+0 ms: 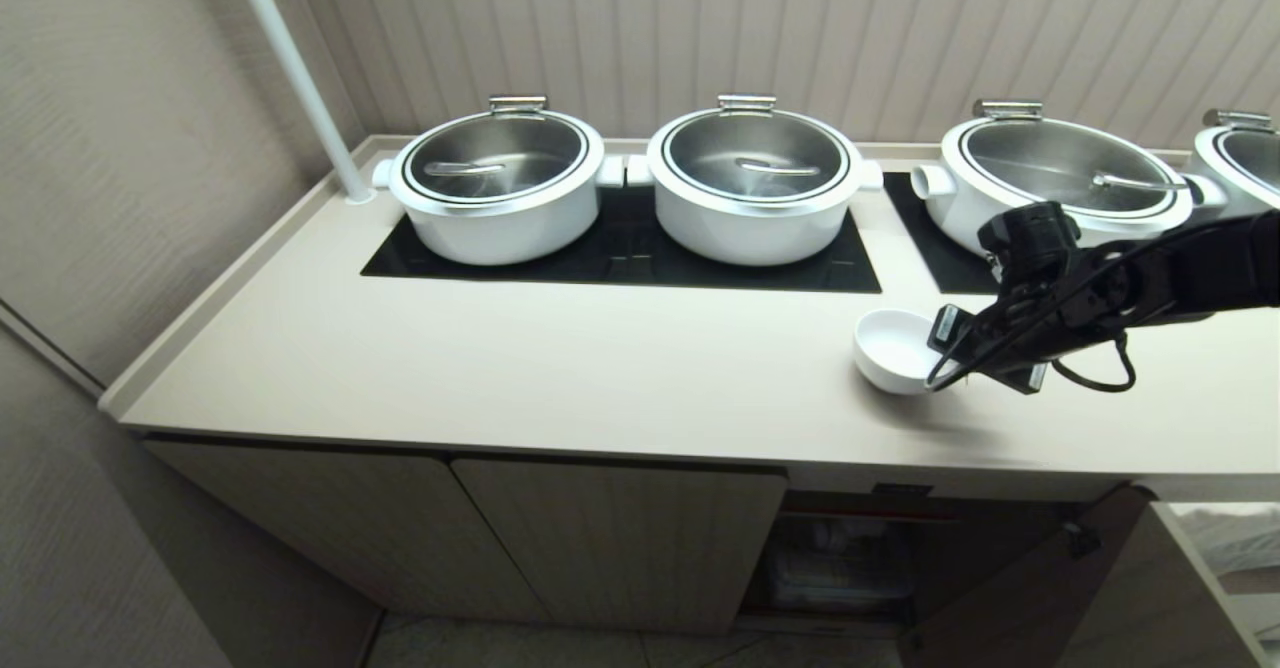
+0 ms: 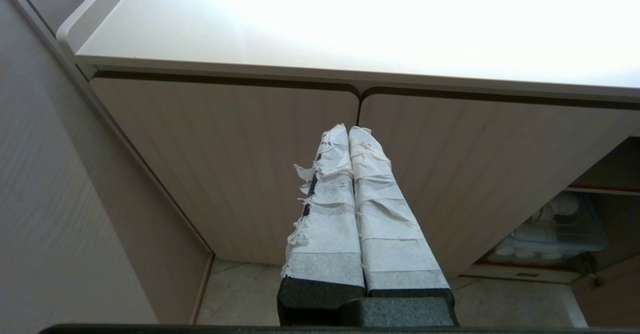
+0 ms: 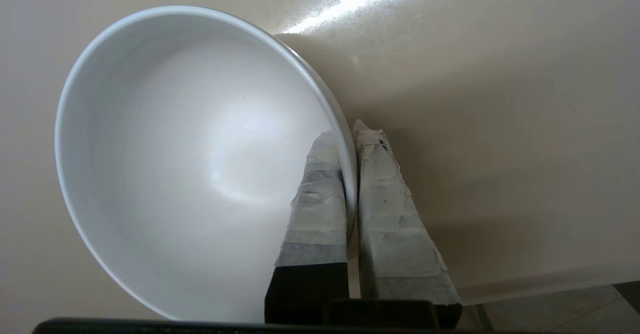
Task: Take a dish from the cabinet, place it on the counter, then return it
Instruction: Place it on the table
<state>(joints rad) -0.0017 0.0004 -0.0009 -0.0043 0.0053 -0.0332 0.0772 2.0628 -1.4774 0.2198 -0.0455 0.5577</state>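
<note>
We see a beige counter (image 1: 560,368) with black glass panels (image 1: 620,253) against ribbed walls. Our right gripper (image 3: 350,139) pinches the rim of the plain white dish (image 1: 893,350), near the counter's front right. Our left gripper (image 2: 348,130) rests closed.

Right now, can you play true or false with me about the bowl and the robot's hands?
1. The right gripper pinches the bowl's rim. True.
2. The bowl holds soup. False: it is empty.
3. The left gripper has its fingers shut on nothing. True.
4. All cabinet doors are closed. False: one on the right stands open.
5. The bowl sits on a black glass panel. False: it is over the beige counter.
</note>
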